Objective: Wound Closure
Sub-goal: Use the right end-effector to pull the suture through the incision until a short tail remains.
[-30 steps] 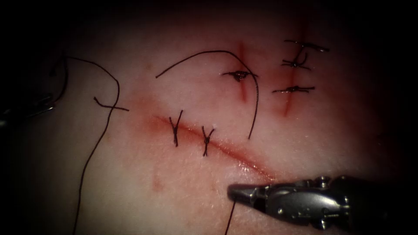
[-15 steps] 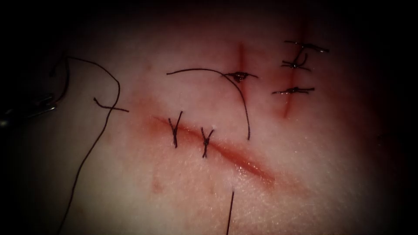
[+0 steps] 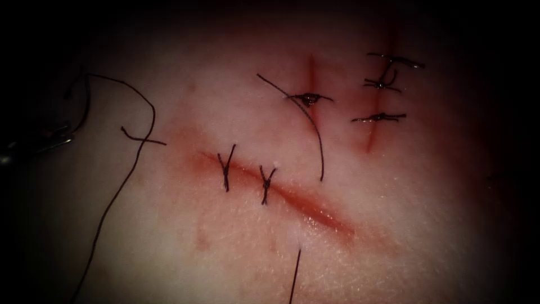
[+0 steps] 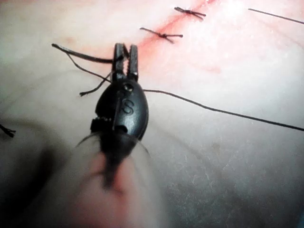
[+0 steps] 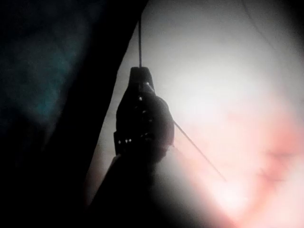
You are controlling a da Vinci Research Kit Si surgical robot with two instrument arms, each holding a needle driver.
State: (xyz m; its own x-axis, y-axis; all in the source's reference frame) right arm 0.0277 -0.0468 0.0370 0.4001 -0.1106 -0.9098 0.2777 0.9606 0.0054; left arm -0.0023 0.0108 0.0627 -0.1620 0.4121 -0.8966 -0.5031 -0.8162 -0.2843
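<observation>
Fingers, left tool (image 4: pixel 125 53): clamped on the needle (image 4: pixel 78 54) near one end, at the far left edge of the endoscope frame, needle out of the tissue (image 3: pixel 185 264)
Fingers, right tool (image 5: pixel 140 72): pinched on the thread (image 5: pixel 139 40)
Cut (image 3: pixel 306 205): runs diagonally mid-frame, two stitches (image 3: pixel 264 183) across its left part
Loose thread (image 3: pixel 121 186): trails down the left side

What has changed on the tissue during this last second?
The right tool, seen a second ago below the cut, has drawn back out of the endoscope view, shut on the thread. The loose thread arc by the upper stitch has shrunk and flattened. The left tool holds the needle as before, left of the cut; the finished stitches stayed put.
</observation>
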